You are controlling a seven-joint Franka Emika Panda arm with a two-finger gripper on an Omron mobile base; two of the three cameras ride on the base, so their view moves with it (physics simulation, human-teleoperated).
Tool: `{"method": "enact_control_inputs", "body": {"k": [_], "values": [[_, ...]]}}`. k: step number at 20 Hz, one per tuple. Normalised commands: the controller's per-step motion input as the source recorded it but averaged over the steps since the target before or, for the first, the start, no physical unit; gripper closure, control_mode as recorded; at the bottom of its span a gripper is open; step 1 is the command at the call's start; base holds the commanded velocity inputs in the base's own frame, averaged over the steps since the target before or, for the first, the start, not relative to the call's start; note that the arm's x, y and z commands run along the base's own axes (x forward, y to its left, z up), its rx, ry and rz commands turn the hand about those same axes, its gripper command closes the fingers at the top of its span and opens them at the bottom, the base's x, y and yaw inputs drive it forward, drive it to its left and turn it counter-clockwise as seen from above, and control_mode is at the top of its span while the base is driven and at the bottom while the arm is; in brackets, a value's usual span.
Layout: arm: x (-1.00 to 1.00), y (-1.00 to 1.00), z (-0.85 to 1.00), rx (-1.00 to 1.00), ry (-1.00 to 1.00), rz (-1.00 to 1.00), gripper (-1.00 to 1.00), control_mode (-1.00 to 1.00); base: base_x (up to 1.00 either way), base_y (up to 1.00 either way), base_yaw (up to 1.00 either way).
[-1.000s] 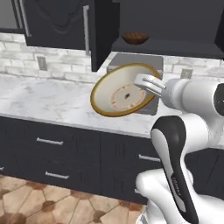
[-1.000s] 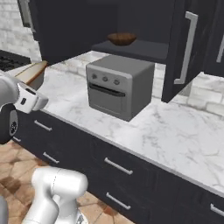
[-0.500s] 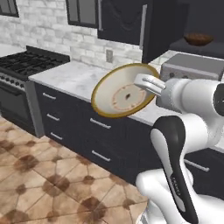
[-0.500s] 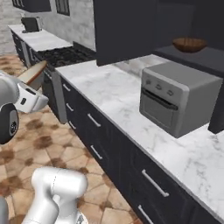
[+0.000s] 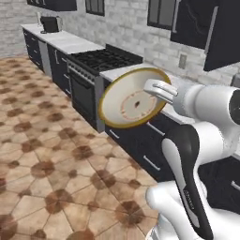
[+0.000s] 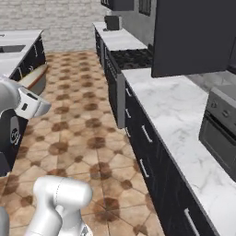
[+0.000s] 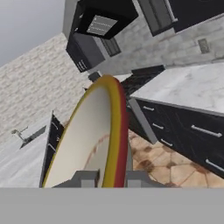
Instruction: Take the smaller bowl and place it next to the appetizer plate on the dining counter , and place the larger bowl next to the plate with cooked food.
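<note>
Left base view: we're holding the larger bowl (image 5: 132, 98) up in the air, tipped on its side, w/ its inside facing the camera. The gripper (image 5: 159, 90) is clamped on its rim. The bowl has nothing in it, just the brown ring mark in the middle. A sec ago this view had the small oven and the wooden bowl above it; now we see the stove (image 5: 104, 59) and the brown floor (image 5: 42, 154). So the base has turned and the whole pic went w/ it. The bowl sits the same way in the gripper.

Right base view: a bit of the bowl's rim (image 6: 32, 76) peeks out at the left, past the arm. Behind it, top left, is a white marble desk (image 6: 16, 46), prob the dining counter. We think we're on our way there, to the plate w/ cooked food.

Hand view: the bowl's edge (image 7: 114, 131) sits between the two fingertips (image 7: 85, 178), pinched tight. Nothing inside the bowl.
</note>
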Motion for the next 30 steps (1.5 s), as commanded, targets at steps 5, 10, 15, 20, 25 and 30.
{"method": "enact_control_inputs", "body": {"k": [5,10,15,20,25,30], "values": [[0.00,0.00,0.00,0.00,0.00,0.00,1.00,1.00,0.02,0.04,0.43],[0.00,0.00,0.00,0.00,0.00,0.00,1.00,1.00,0.41,0.86,0.22],[0.00,0.00,0.00,0.00,0.00,0.00,1.00,1.00,0.17,1.00,0.12],[0.00,0.00,0.00,0.00,0.00,0.00,1.00,1.00,-0.01,1.00,0.11],[0.00,0.00,0.00,0.00,0.00,0.00,1.00,1.00,0.09,0.97,0.15],[0.00,0.00,0.00,0.00,0.00,0.00,1.00,1.00,0.86,0.25,0.50]]}}
